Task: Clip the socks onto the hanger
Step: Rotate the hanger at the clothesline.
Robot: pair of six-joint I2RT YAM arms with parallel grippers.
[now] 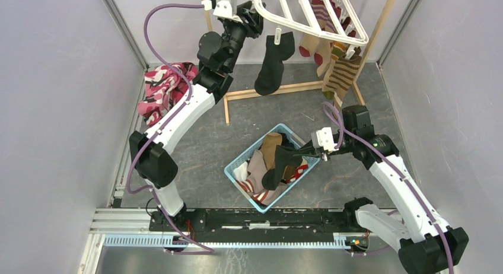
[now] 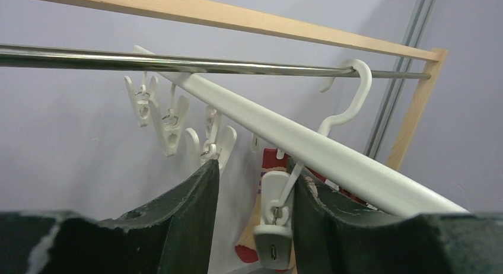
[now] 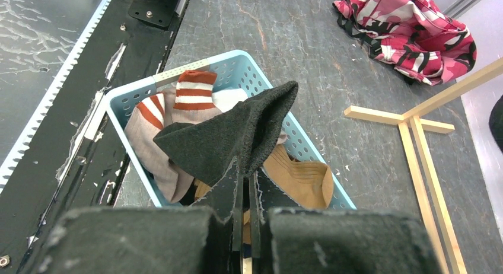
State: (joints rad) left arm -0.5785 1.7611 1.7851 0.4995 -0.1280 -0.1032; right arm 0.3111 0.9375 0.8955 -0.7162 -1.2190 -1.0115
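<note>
Socks (image 3: 190,102) lie in the blue basket (image 3: 246,78) on the bench (image 1: 196,131). Right pincer (image 3: 244,179) pinches a black sock (image 3: 237,131). It looks soft, light and floppy, so holding near the cuff seems best. Left pincer (image 2: 255,167) stands half wide around a clip (image 2: 274,226) under the hanger (image 2: 332,152).

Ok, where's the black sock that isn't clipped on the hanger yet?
In the top view the black sock hangs just right of centre, pinched in the right gripper and drooping over the light blue basket.
</note>
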